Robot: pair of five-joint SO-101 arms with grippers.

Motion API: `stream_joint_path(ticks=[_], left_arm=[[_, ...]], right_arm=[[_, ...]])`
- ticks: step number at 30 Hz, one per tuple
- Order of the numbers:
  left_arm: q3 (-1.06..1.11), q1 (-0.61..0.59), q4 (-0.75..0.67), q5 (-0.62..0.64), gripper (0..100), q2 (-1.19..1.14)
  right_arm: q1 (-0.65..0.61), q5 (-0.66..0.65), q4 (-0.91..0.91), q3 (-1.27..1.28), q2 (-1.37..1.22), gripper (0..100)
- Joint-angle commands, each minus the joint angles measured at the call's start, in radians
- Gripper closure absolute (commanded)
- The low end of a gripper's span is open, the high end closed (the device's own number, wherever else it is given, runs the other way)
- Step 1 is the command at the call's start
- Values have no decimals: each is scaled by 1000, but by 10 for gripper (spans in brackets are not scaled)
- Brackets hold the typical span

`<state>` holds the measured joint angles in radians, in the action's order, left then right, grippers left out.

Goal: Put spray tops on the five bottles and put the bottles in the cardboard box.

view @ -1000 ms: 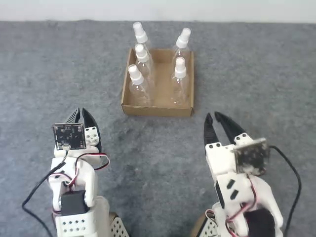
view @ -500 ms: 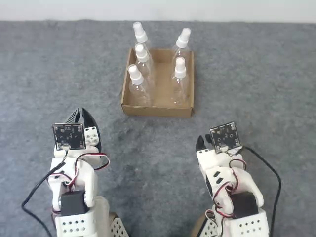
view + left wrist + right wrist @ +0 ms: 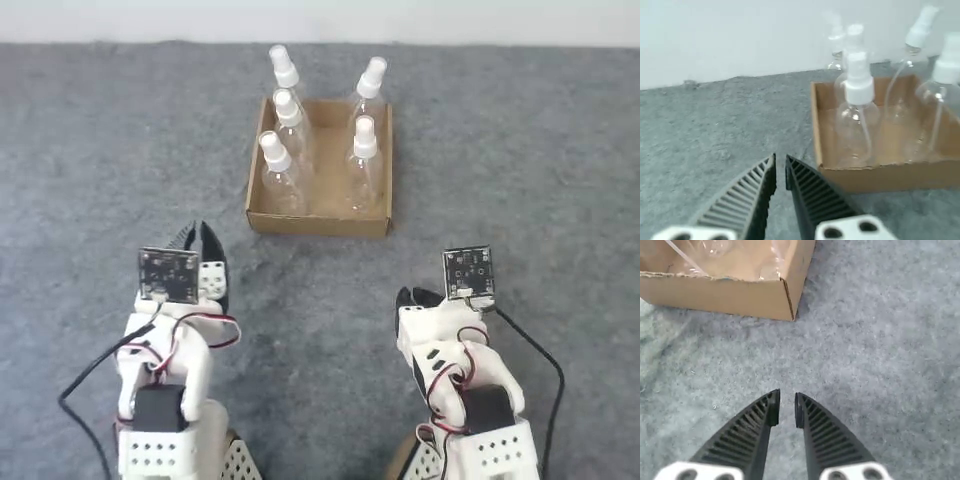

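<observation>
As all 5 bottles (image 3: 273, 165) are seen upright and each capped with a white spray top (image 3: 364, 138), the lot is judged complete or all but complete. Item 1: cardboard box (image 3: 318, 222), open-topped, set on the grey mat (image 3: 520, 150); it is placed ahead of both grippers, to the right of the left gripper (image 3: 200, 236) and to the left of the right gripper (image 3: 412, 297). 3 bottles are ranked along the side nearer the left gripper and 2 along the other, kept standing so the tops are held clear of the walls; the 2 farthest are seen over the far wall, and their footing inside cannot be fully confirmed. Item 2: left gripper, held raised near its base and well apart from the box, jaws drawn almost together with nothing between them. Item 3: right gripper, likewise parked short of the box's near corner, jaws nearly closed and empty, presumably because nothing is left to be carried.
</observation>
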<state>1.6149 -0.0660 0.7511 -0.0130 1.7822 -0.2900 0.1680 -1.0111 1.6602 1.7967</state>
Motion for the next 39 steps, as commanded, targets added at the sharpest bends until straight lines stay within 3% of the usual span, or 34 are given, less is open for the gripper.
stream_joint_path(ticks=[1,9,18,28,39], left_arm=[[12,89,-32,11,967,14],[71,146,-6,9,966,12],[71,121,193,6,966,12],[71,121,491,9,968,14],[68,110,497,9,969,14]], right_arm=[[7,-21,-7,23,18,991],[8,-132,-114,23,16,991],[16,-137,-297,23,16,991],[15,-133,-297,23,16,991],[15,-133,-297,23,16,991]])
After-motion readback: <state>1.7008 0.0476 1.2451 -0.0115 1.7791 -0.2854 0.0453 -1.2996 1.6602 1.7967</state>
